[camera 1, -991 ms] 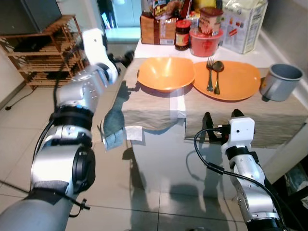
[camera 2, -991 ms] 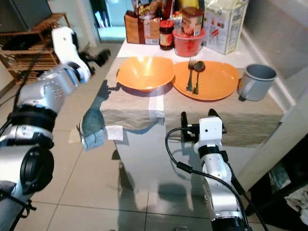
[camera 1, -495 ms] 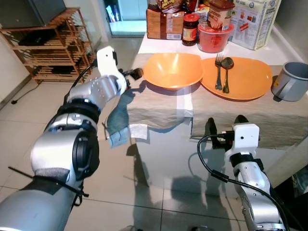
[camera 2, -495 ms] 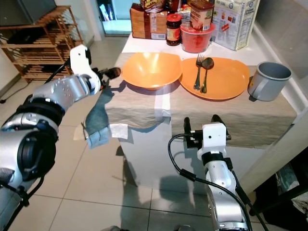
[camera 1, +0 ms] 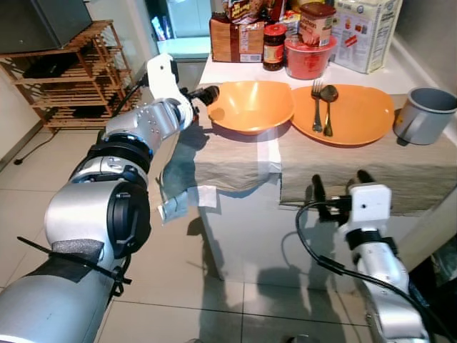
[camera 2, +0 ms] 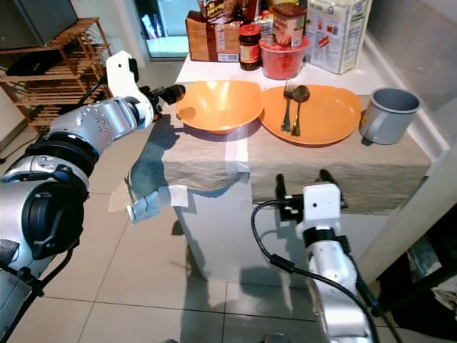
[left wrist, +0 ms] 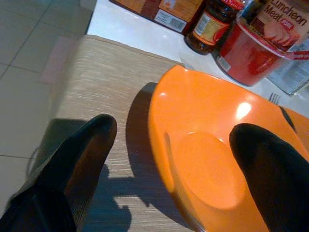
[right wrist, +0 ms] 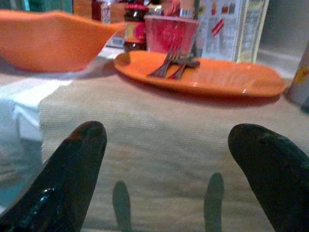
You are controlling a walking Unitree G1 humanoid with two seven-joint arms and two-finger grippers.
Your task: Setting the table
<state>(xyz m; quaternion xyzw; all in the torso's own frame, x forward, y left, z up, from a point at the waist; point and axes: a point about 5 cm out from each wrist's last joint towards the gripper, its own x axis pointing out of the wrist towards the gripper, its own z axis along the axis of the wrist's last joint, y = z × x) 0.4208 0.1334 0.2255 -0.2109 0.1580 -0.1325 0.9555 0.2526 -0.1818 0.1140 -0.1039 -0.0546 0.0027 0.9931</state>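
Observation:
An orange bowl [camera 1: 250,106] and an orange plate [camera 1: 360,118] stand side by side on beige placemats [camera 1: 235,153] on a white table. A fork [camera 1: 315,107] and a spoon [camera 1: 328,106] lie on the plate. A grey mug [camera 1: 427,114] stands at the right end. My left gripper [camera 1: 205,94] is open at the bowl's left rim; in its wrist view the rim of the bowl [left wrist: 203,154] lies between the fingers [left wrist: 82,159]. At the table's front edge, my right gripper [camera 1: 340,184] is open and faces the plate [right wrist: 207,77].
Groceries line the table's back: a brown box [camera 1: 235,32], a jar [camera 1: 273,46], a red tub [camera 1: 307,56] and a white carton [camera 1: 368,32]. A bluish cloth [camera 1: 175,179] hangs off the left corner. A wooden rack [camera 1: 71,71] stands on the tiled floor to the left.
My left gripper has reached right, up to the bowl's left rim. The camera has shifted a little. The right gripper stays in front of the table edge.

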